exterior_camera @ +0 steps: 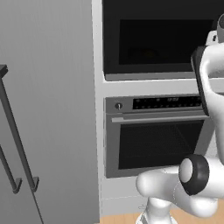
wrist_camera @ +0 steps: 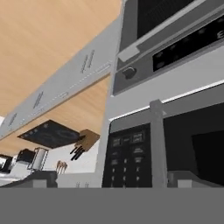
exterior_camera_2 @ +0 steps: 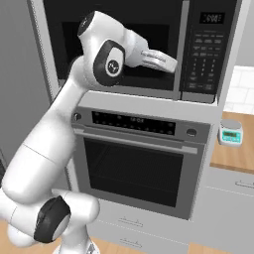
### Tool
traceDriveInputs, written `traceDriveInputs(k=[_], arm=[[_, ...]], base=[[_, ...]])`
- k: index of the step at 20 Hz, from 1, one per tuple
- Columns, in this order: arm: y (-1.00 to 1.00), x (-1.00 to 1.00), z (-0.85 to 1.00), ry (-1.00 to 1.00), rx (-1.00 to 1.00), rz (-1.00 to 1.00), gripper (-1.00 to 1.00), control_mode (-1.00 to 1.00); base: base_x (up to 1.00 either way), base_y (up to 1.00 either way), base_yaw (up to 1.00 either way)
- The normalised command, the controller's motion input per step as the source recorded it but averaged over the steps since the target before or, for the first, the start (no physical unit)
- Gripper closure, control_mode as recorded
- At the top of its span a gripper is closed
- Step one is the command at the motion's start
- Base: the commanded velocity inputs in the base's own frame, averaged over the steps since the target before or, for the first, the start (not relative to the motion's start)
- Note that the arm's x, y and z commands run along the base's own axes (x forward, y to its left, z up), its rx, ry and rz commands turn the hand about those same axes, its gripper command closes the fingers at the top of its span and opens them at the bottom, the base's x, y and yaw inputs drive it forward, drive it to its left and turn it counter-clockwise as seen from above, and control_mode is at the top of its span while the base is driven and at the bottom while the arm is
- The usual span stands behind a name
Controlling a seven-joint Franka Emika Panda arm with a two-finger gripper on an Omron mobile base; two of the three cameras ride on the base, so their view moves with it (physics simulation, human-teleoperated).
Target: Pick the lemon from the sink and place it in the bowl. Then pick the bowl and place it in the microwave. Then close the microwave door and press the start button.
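The microwave (exterior_camera_2: 134,49) is seen built into the pale cabinet column, black with a grey handle and a grey strip along the bottom, with its button panel (exterior_camera_2: 204,52) on the right side and a small lit display at the top of that panel. The microwave door (exterior_camera_2: 116,47) is shut flat against the front, and its dark window gives nothing away about what's inside. Straight below sits the oven (exterior_camera_2: 136,163), with a bar handle and a row of controls along its top strip.

The hand (exterior_camera_2: 166,60) is held up right in front of the door, just left of the button panel, and pointed toward that panel. Its fingers (exterior_camera_2: 158,54) are wide apart, and nothing is seen between them. Whether the tips actually touch the door or the panel can't be told either.

In the hand view, which is rolled over, the panel's buttons (wrist_camera: 127,159) are seen close ahead. Off to the hand's right, a small pale kitchen scale (exterior_camera_2: 231,132) is parked on the wooden counter (exterior_camera_2: 235,156).
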Motion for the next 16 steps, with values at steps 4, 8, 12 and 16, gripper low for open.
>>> traceDriveInputs(k=[4, 8, 12, 16], arm=[[-0.99, -0.76, -0.38, 0.18, 0.29, -0.16, -1.0, -1.0], [-0.73, -0.49, -0.74, 0.06, 0.34, -0.14, -1.0, -1.0], [-0.17, -0.01, -0.73, -0.09, 0.52, -0.2, -1.0, -1.0], [0.27, 0.0, -0.25, -0.33, 0.52, -0.18, -1.0, -1.0]], base=[[0.0, 0.0, 0.0], [0.0, 0.0, 0.0], [0.0, 0.0, 0.0], [0.0, 0.0, 0.0]])
